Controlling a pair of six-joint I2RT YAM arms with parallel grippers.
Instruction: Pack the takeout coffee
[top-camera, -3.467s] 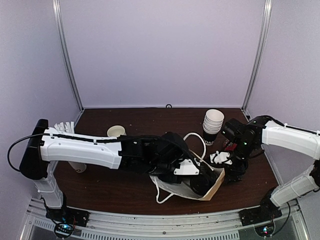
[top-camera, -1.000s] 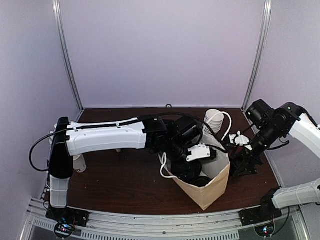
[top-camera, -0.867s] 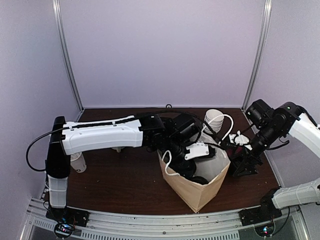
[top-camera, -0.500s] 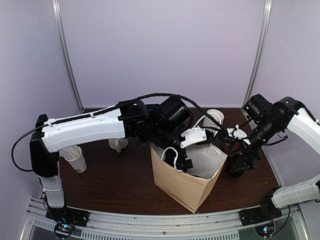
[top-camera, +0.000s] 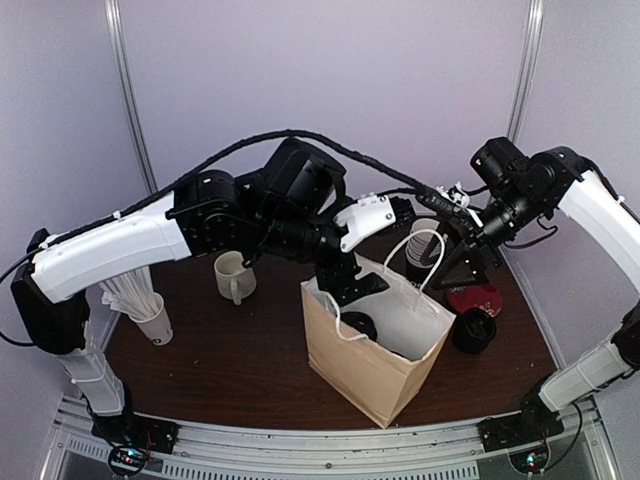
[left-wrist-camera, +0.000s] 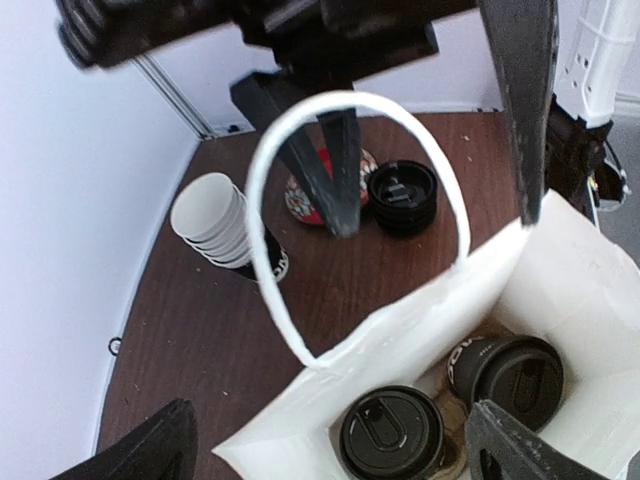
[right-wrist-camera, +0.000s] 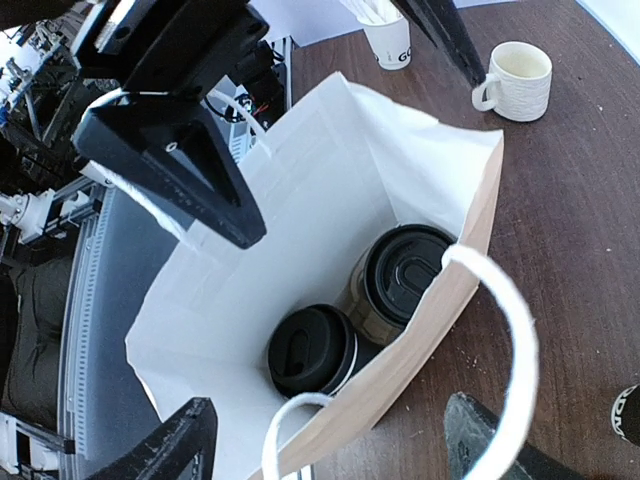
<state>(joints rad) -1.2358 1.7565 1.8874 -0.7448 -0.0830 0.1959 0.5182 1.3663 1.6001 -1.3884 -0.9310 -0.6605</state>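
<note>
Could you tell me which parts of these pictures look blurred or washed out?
Left wrist view: near fingers dark and soft, lidded cups sharp. Right wrist view: the bag has a very bright white inner wall. Top view: evenly lit, no glare.

Brown paper bag (top-camera: 352, 368), white inside, stands upright and open on the dark brown table (top-camera: 230, 370). White cord handles (left-wrist-camera: 352, 98) rise from its rim. Positions taken from the bag in the top view:

- white ceramic mug (top-camera: 233, 276) at 10 o'clock, well apart
- white cup of white sticks (top-camera: 152, 320) at 9 o'clock, near the table's left edge
- stack of white paper cups (left-wrist-camera: 215, 220) at 1 o'clock
- red patterned item (top-camera: 480, 297), unidentified, at 2 o'clock
- stack of black lids (top-camera: 473, 332) at 3 o'clock, just beside the red item
</note>
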